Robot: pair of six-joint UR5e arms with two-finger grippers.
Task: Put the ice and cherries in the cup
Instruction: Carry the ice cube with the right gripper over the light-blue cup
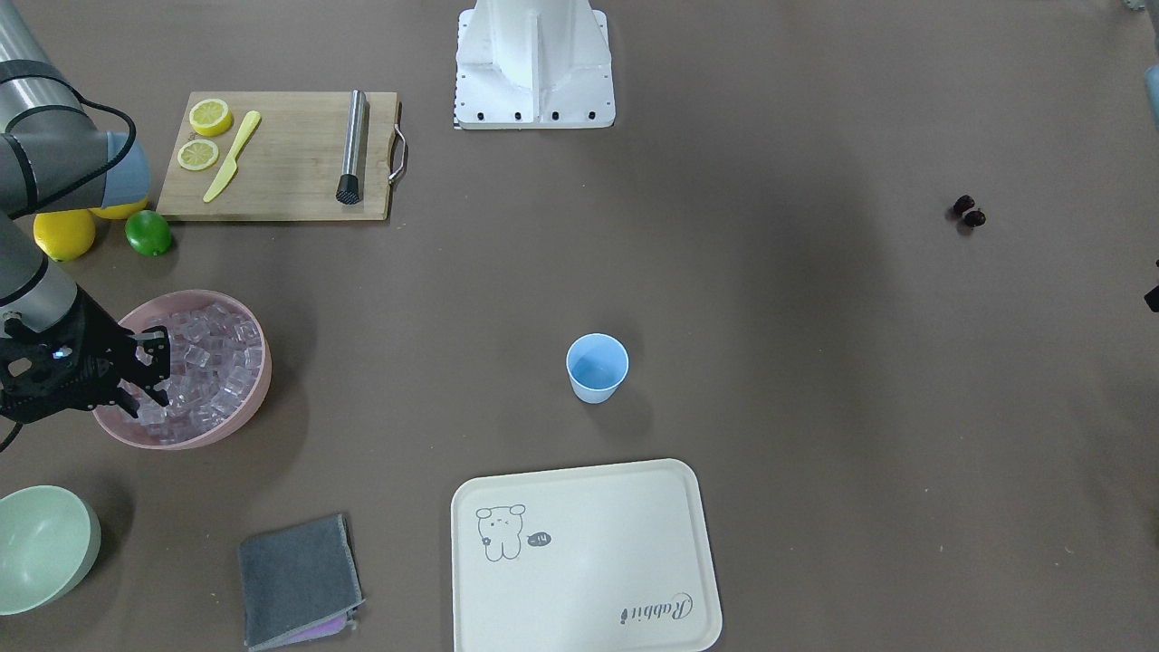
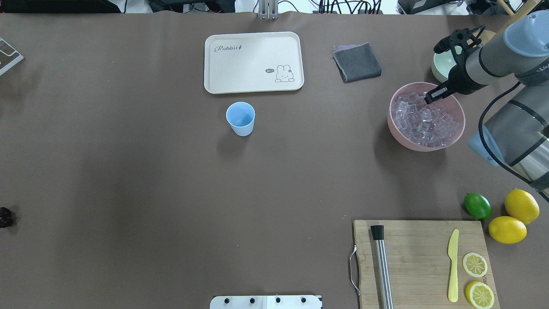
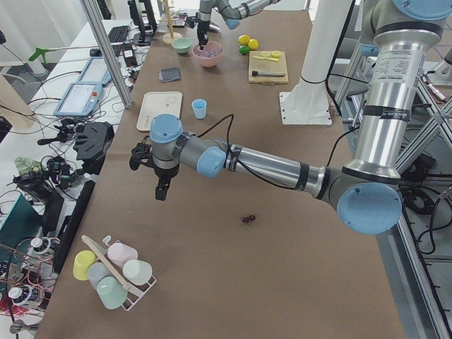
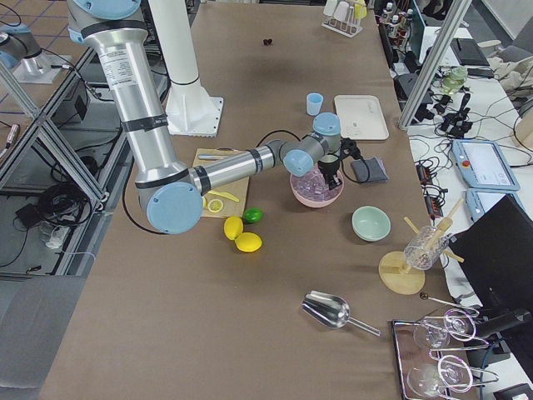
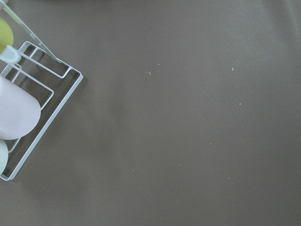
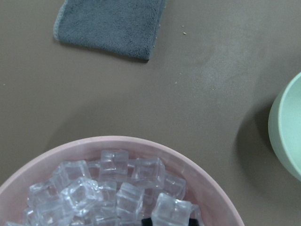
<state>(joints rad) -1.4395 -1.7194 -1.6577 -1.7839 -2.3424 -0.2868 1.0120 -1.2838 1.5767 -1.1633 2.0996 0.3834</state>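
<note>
The light-blue cup (image 1: 597,367) (image 2: 240,118) stands upright mid-table, nothing visible inside. The ice (image 1: 213,358) (image 6: 117,188) fills a pink bowl (image 1: 243,418) (image 2: 401,137). My right gripper (image 1: 161,367) (image 2: 429,99) hangs over that bowl with its fingers closed on an ice cube. The dark cherries (image 1: 968,211) (image 2: 5,216) lie far across the table, on my left side. My left gripper (image 3: 161,194) hovers above bare table some way from the cherries (image 3: 248,219). Whether it is open or shut I cannot tell.
A cream tray (image 1: 589,561) lies beyond the cup, a grey cloth (image 1: 299,580) and a pale green bowl (image 1: 45,543) beside the pink bowl. A cutting board (image 1: 281,172) holds lemon slices, a yellow knife and a metal rod. A lime (image 1: 148,233) and lemons lie nearby. A cup rack (image 5: 28,108) is off to one side of the left wrist.
</note>
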